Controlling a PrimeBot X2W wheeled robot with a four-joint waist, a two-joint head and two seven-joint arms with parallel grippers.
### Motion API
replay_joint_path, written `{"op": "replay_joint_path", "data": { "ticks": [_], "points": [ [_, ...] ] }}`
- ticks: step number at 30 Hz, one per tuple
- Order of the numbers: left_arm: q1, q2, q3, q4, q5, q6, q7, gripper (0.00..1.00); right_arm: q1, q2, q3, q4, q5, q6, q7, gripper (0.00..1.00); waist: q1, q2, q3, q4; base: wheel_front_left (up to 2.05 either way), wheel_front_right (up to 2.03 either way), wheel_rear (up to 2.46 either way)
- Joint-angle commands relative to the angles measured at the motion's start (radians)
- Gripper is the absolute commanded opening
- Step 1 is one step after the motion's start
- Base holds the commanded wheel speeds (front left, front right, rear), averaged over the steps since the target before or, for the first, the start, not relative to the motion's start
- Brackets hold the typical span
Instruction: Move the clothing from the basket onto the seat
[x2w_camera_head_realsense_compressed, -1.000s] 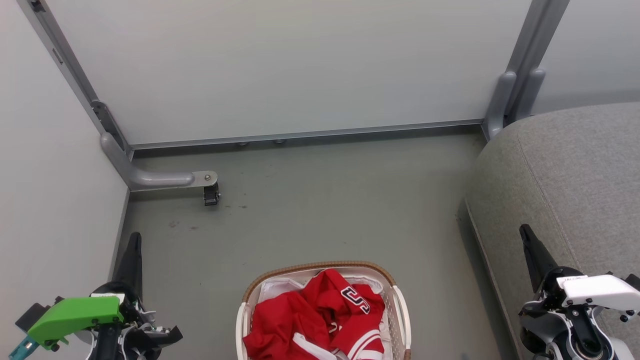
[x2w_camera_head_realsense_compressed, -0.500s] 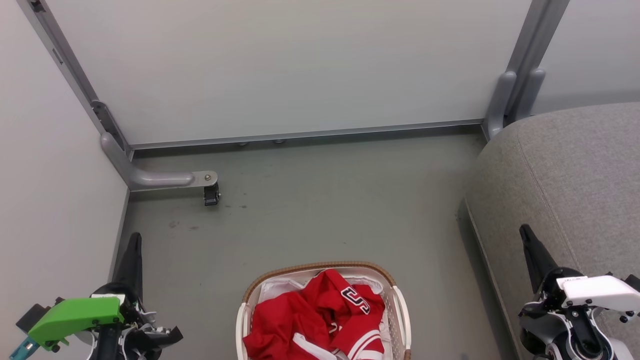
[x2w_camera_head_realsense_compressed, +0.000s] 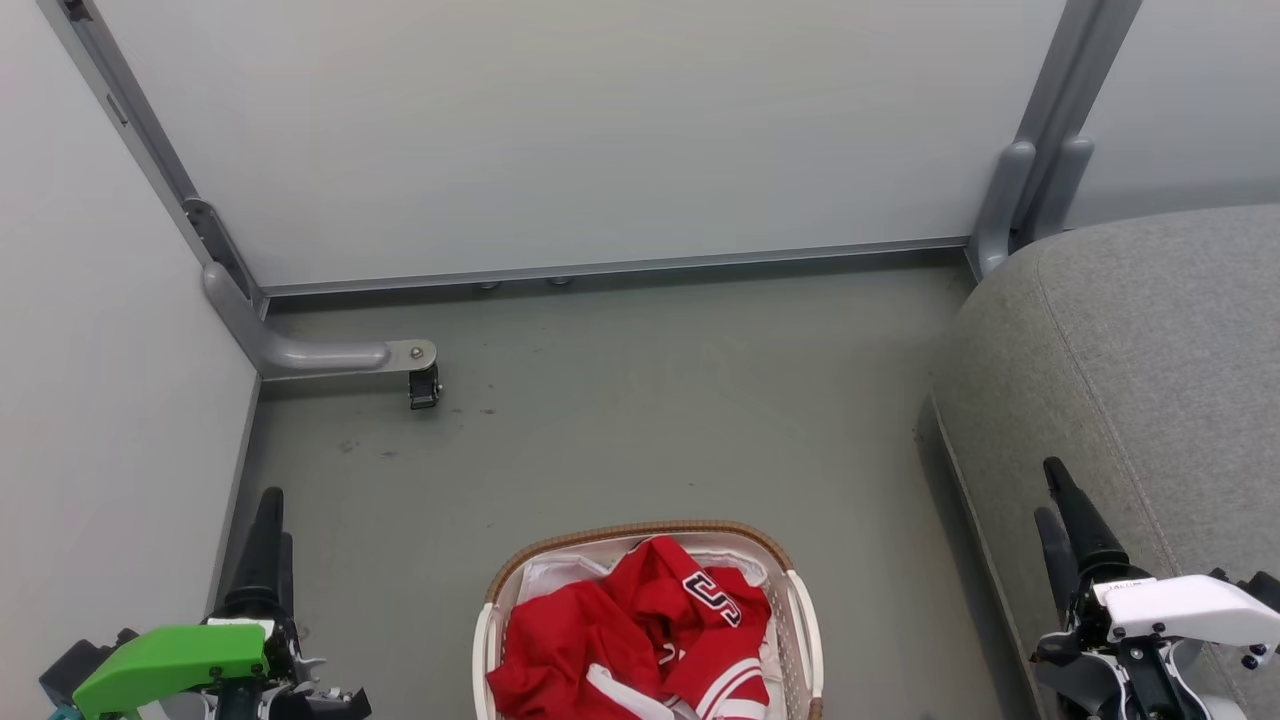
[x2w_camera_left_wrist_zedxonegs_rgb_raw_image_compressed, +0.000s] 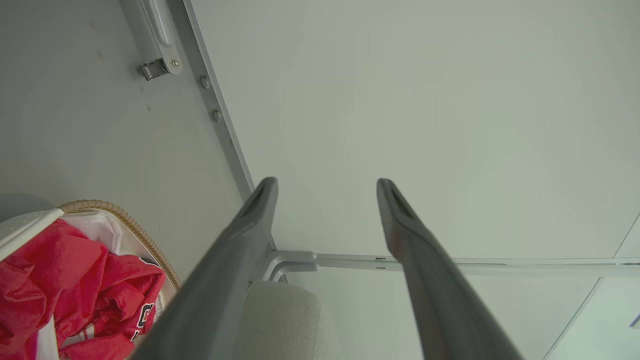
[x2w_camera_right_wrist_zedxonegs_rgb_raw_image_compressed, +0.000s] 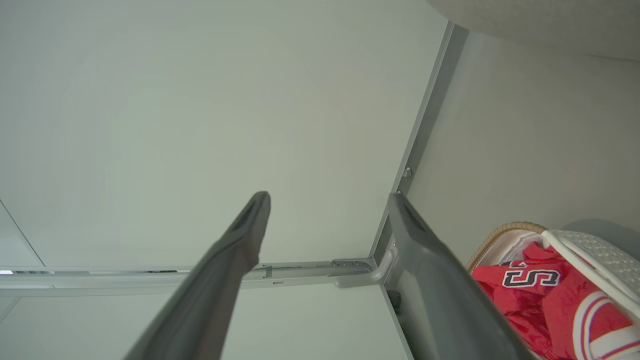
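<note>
Head view, red jersey: The red jersey (x2w_camera_head_realsense_compressed: 620, 640) lies crumpled inside the basket (x2w_camera_head_realsense_compressed: 640, 528), with its letter patch facing up.
Head view, basket: It stands on the floor (x2w_camera_head_realsense_compressed: 650, 400).
Head view, seat: The big grey seat (x2w_camera_head_realsense_compressed: 1130, 340) is to the right of the basket, well apart from it, with nothing on the part we can see.
Head view, left claw: The left claw (x2w_camera_head_realsense_compressed: 270, 500) is to the left of the basket, apart from it. Its fingers are a little apart and it holds nothing.
Head view, right claw: The right claw (x2w_camera_head_realsense_compressed: 1045, 488) is to the right of the basket, in front of the seat. Its two fingers are a little apart and it holds nothing.
Left wrist view: The left claw (x2w_camera_left_wrist_zedxonegs_rgb_raw_image_compressed: 327, 182) points at a plain wall. The basket rim (x2w_camera_left_wrist_zedxonegs_rgb_raw_image_compressed: 130, 225) and the red jersey (x2w_camera_left_wrist_zedxonegs_rgb_raw_image_compressed: 75, 270) are off to one side, and the fingers do not touch them.
Right wrist view: The right claw (x2w_camera_right_wrist_zedxonegs_rgb_raw_image_compressed: 327, 195) points at the wall too. The red jersey (x2w_camera_right_wrist_zedxonegs_rgb_raw_image_compressed: 530, 300) sits in the basket (x2w_camera_right_wrist_zedxonegs_rgb_raw_image_compressed: 590, 255) to one side of the fingers.
Done so far: It looks like nothing is done yet, because the jersey is in the basket.
Left to do: A claw has to reach into the basket, pinch the jersey, lift it out and put it on the seat.
</note>
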Motion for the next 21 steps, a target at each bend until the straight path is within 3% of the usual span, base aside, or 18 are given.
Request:
{"op": "replay_joint_path", "data": {
  "ticks": [1, 21],
  "points": [
    [-0.018, 0.011, 0.008, -0.016, 0.054, -0.001, -0.013, 1.00, -0.022, -0.015, 0.003, -0.023, -0.045, 0.000, -0.013, 1.00, 0.0000, 0.0000, 0.001, 0.001, 0.00, 0.00, 0.00],
    [-0.017, 0.022, -0.019, -0.036, 0.511, -0.001, -0.097, 1.00, -0.034, -0.029, 0.036, -0.062, -0.439, 0.000, -0.097, 1.00, 0.0000, 0.0000, 0.012, 0.010, 0.00, 0.00, 0.00]
  ]
}}
